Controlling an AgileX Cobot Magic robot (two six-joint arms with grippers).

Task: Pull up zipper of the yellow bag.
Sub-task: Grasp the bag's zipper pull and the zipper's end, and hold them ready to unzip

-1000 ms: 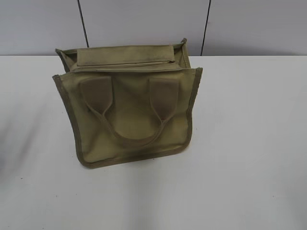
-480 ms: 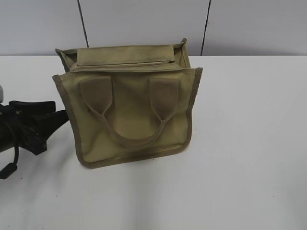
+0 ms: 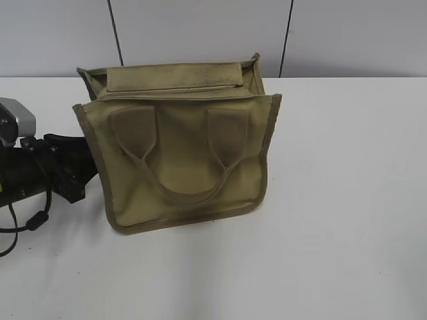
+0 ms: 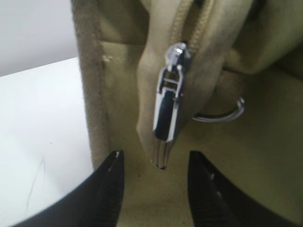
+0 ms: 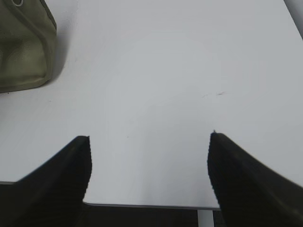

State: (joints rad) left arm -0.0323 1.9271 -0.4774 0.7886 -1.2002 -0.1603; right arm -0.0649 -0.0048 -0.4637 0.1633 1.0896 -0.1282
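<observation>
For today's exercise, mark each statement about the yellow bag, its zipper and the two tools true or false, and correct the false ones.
1. The left tool is open, with the zipper pull tab just ahead of the gap. True.
2. The right tool grips the yellow bag. False: it is open over the bare table.
3. The bag stands upright with its loop handle facing the exterior camera. True.
4. The left tool approaches from the bag's right side in the exterior view. False: it is at the left edge.

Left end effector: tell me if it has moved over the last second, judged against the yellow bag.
Yes. Absent from the exterior view a second ago, the left end effector has come in from the left edge and closed rightward on the yellow bag, which stayed put.
</observation>
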